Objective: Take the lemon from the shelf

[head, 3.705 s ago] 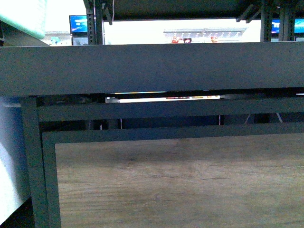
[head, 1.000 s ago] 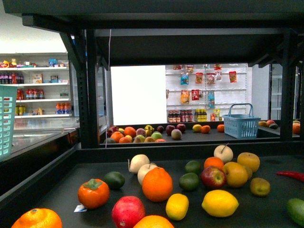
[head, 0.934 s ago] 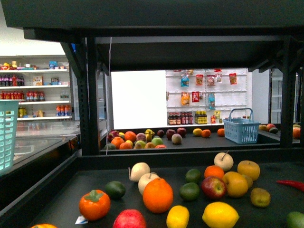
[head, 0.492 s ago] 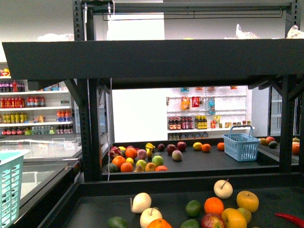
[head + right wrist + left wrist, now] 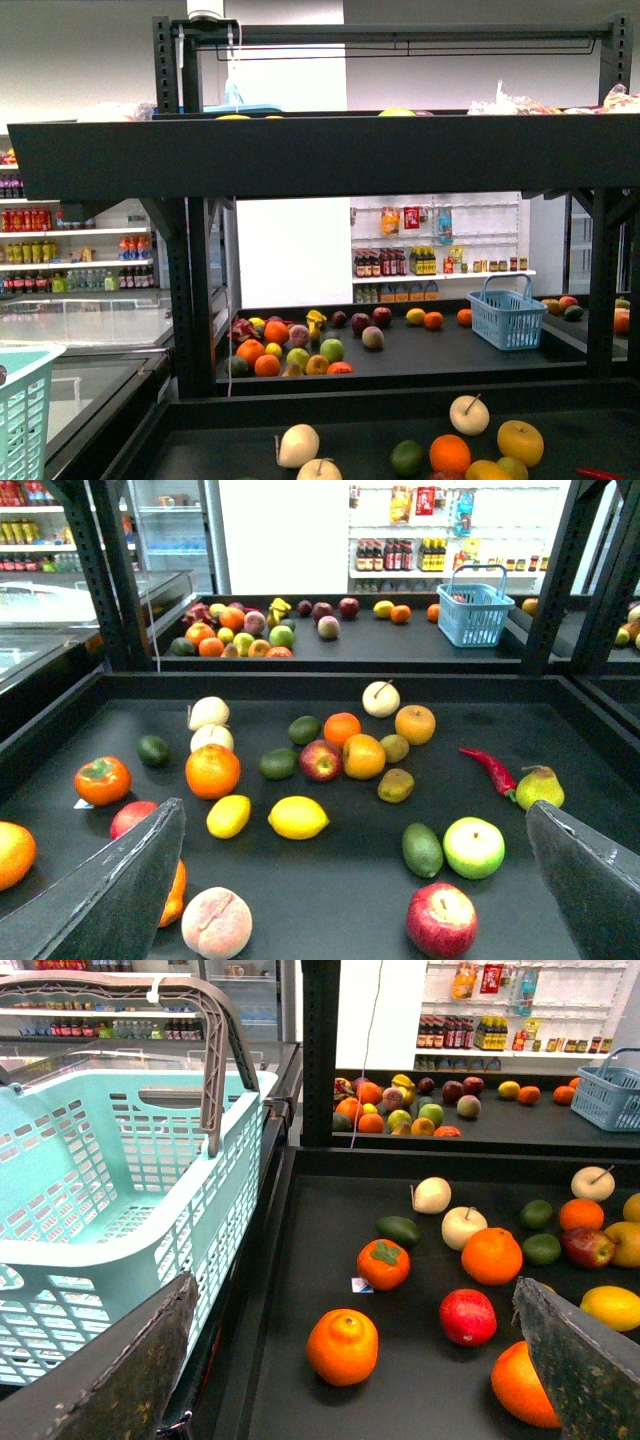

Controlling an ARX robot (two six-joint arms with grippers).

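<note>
Your front view has climbed, so the lemon (image 5: 298,817) has slipped below its frame. It lies on the shelf (image 5: 340,910), on the near tray, ahead of the right gripper (image 5: 354,806), whose fingers are spread and empty. The left gripper (image 5: 354,1282) is likewise apart.

Bright store light, white backlit glare, sharp.
</note>
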